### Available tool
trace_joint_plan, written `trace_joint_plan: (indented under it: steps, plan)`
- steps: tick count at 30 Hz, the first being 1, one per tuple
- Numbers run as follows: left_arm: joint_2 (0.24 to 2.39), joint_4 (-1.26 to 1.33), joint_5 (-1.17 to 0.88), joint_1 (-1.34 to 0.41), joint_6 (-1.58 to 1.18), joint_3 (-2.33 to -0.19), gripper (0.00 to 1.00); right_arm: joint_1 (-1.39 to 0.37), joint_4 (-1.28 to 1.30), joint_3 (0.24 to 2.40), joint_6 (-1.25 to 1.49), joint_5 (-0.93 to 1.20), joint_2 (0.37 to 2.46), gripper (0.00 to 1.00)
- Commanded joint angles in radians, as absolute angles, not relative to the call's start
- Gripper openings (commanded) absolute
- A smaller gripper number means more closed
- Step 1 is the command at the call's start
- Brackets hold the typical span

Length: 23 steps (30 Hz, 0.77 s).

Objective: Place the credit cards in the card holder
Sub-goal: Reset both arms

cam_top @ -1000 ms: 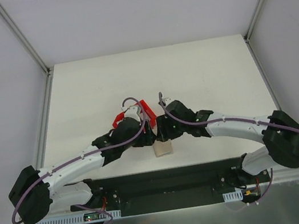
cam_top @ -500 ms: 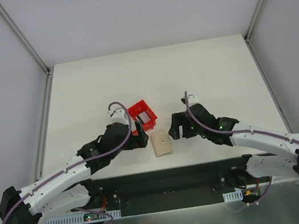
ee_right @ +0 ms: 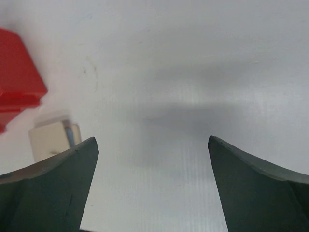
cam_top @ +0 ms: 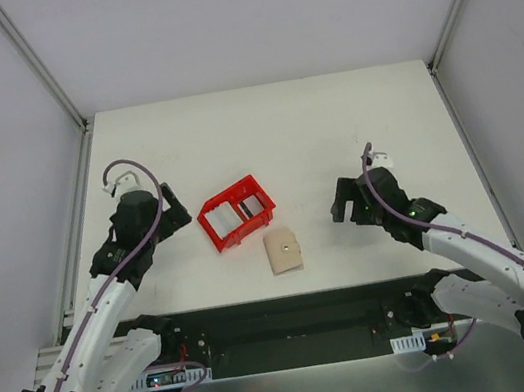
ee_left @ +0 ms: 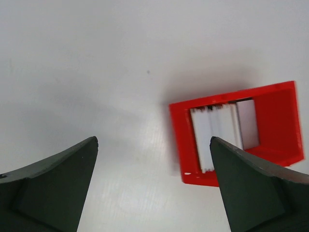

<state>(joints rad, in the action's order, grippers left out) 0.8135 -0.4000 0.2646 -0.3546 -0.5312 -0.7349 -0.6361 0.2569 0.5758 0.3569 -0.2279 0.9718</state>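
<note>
Card holder (cam_top: 283,251), tan with a small round stud on its upper face, lies flat on the white bench (cam_top: 260,125) near the near edge, between the two arms and touching neither. From it, a red two-compartment bin (cam_top: 235,212) sits close by at about 11 o'clock, apart from the holder. Whitish credit cards (cam_top: 228,217) stand on edge inside the bin. The left wrist view shows them (ee_left: 215,135) packed side by side in one compartment of the bin (ee_left: 282,121), and the overhead view shows something darker in the other compartment, too small to tell apart. The left end effector (cam_top: 175,211) is at roughly 9 o'clock from the bin and well clear of it. Its fingers (ee_left: 53,186) are spread wide apart in its own camera, with bare bench and part of the bin showing between them, and it (ee_left: 153,142) grips nothing. The right end effector (cam_top: 345,204) is at about 2 o'clock from the card holder, also apart from it. Its fingers (ee_right: 260,186) likewise stand wide apart over bare bench, holding nothing (ee_right: 153,140). In that view the card holder (ee_right: 50,139) appears blurred at 9 o'clock, with a sliver of pale blue at its edge, and a corner of the bin (ee_right: 17,79) sits above it.
</note>
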Motion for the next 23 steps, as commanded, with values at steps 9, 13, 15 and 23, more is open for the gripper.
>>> trace_joint_plan:
  steps: [9, 13, 15, 23]
  plan:
    - [0.818, -0.456, 0.327, -0.272, -0.682, -0.638, 0.99, -0.393, 0.307, 0.555, 0.155, -0.728, 0.785, 0.96]
    - [0.821, -0.456, 0.334, -0.272, -0.683, -0.643, 0.99, -0.35, 0.187, 0.483, 0.072, -0.758, 0.827, 0.96]
    - [0.824, -0.454, 0.344, -0.272, -0.684, -0.647, 0.99, -0.316, 0.076, 0.427, 0.008, -0.785, 0.873, 0.96]
    - [0.807, -0.431, 0.367, -0.272, -0.678, -0.623, 0.99, -0.127, -0.23, 0.361, -0.052, -0.649, 1.04, 0.96]
